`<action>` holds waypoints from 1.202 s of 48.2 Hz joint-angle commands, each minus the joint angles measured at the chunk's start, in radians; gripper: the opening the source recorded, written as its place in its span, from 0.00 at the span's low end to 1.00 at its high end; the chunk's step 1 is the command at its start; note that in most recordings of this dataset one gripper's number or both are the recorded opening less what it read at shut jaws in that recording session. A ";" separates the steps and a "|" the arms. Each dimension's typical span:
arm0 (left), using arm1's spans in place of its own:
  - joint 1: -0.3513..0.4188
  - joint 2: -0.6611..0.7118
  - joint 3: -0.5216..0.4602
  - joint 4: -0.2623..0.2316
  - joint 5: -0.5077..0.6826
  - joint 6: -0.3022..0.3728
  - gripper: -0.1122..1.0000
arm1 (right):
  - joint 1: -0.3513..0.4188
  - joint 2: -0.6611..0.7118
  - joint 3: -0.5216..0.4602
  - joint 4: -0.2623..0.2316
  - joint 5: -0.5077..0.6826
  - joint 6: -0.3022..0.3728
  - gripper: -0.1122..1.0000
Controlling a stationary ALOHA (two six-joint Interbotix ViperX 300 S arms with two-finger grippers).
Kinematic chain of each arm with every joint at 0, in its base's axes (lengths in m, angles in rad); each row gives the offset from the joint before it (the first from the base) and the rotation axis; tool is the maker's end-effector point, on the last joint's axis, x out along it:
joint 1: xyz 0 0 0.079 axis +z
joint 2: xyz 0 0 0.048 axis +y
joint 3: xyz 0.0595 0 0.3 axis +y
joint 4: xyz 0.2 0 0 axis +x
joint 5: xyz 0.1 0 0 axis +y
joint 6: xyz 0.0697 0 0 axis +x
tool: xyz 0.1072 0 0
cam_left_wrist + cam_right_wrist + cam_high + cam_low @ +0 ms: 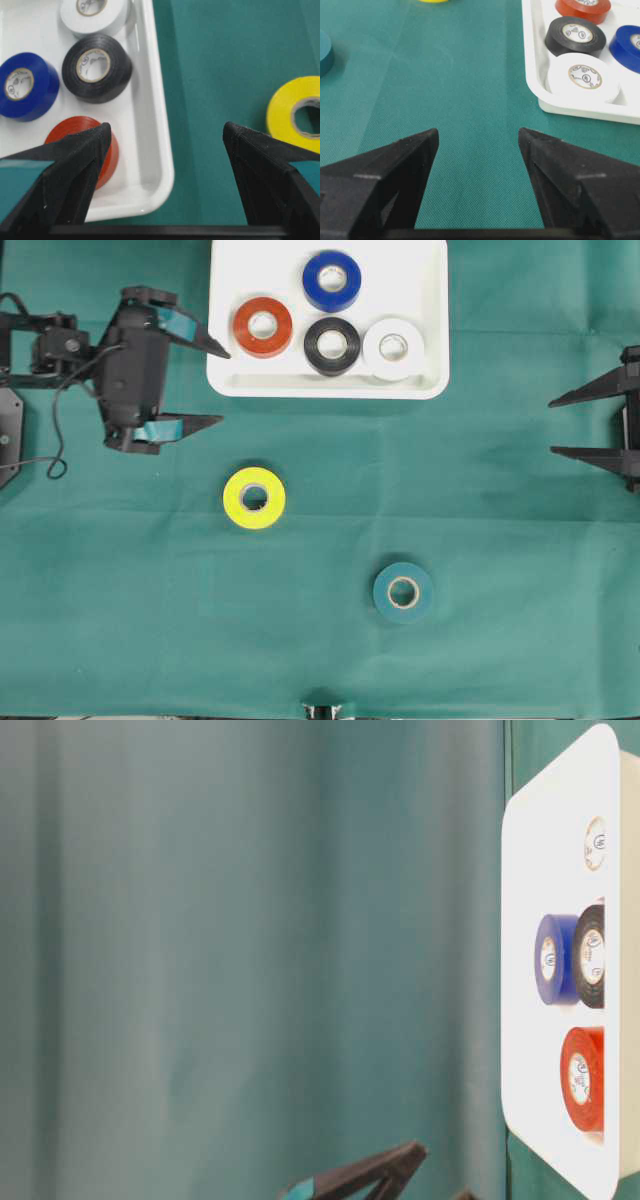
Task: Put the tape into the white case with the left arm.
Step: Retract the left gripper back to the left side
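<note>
The white case (pixel 420 280) lies at the top middle of the green cloth and holds red (pixel 263 327), blue (pixel 332 280), black (pixel 332 345) and white (pixel 393 347) tape rolls. A yellow tape (pixel 254 498) lies flat on the cloth below the case, and a teal tape (pixel 403 591) lies further down to the right. My left gripper (pixel 225 388) is open and empty at the case's lower left corner. In the left wrist view one finger overlaps the red tape (pixel 70 125) and the yellow tape (pixel 285 115) is off to the right. My right gripper (pixel 551 426) stands open and empty at the right edge.
The green cloth (pixel 120 620) covers the whole table. A thin black cable (pixel 58 430) hangs in loops beside the left arm. In the right wrist view the case's rim (pixel 530 60) is ahead to the right of the open fingers.
</note>
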 commanded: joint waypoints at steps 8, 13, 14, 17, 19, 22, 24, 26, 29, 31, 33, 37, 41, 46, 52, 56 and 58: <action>-0.021 -0.089 0.057 -0.003 -0.034 -0.060 0.93 | -0.002 0.008 -0.011 -0.003 -0.011 0.002 0.98; -0.031 -0.129 0.092 -0.003 -0.051 -0.091 0.93 | -0.002 0.006 -0.011 -0.003 -0.011 0.002 0.98; -0.031 -0.137 0.098 -0.003 -0.055 -0.095 0.93 | -0.002 0.006 -0.009 -0.003 -0.011 0.002 0.98; -0.037 -0.161 0.115 -0.003 -0.075 -0.110 0.93 | -0.002 0.006 -0.009 -0.002 -0.011 0.002 0.98; -0.043 -0.181 0.130 -0.003 -0.092 -0.118 0.93 | -0.002 0.008 -0.009 -0.002 -0.011 0.002 0.98; -0.051 -0.206 0.146 -0.003 -0.106 -0.127 0.93 | -0.002 0.006 -0.009 -0.003 -0.011 0.002 0.98; -0.054 -0.221 0.155 -0.003 -0.112 -0.129 0.93 | -0.002 0.006 -0.009 -0.003 -0.011 0.002 0.98; -0.055 -0.232 0.163 -0.003 -0.114 -0.130 0.93 | -0.002 0.006 -0.009 -0.003 -0.011 0.002 0.98; -0.060 -0.247 0.172 -0.003 -0.115 -0.132 0.93 | -0.002 0.006 -0.009 -0.003 -0.011 0.002 0.98; -0.061 -0.253 0.178 -0.003 -0.115 -0.132 0.93 | -0.002 0.006 -0.011 -0.003 -0.011 0.002 0.98; -0.064 -0.256 0.181 -0.003 -0.115 -0.132 0.93 | -0.002 0.006 -0.011 -0.002 -0.011 0.002 0.98; -0.069 -0.253 0.183 -0.003 -0.115 -0.133 0.93 | -0.002 0.006 -0.009 -0.003 -0.011 0.002 0.98; -0.074 -0.247 0.181 -0.003 -0.115 -0.133 0.93 | -0.002 0.006 -0.009 -0.003 -0.011 0.002 0.98; -0.075 -0.242 0.179 -0.003 -0.115 -0.133 0.93 | -0.002 0.006 -0.009 -0.003 -0.011 0.002 0.98; -0.078 -0.242 0.179 -0.003 -0.115 -0.133 0.93 | -0.002 0.006 -0.009 -0.003 -0.011 0.002 0.98; -0.081 -0.242 0.178 -0.003 -0.115 -0.133 0.93 | -0.002 0.006 -0.011 -0.003 -0.011 0.002 0.98; -0.083 -0.242 0.176 -0.003 -0.115 -0.133 0.93 | -0.002 0.006 -0.009 -0.003 -0.011 0.002 0.98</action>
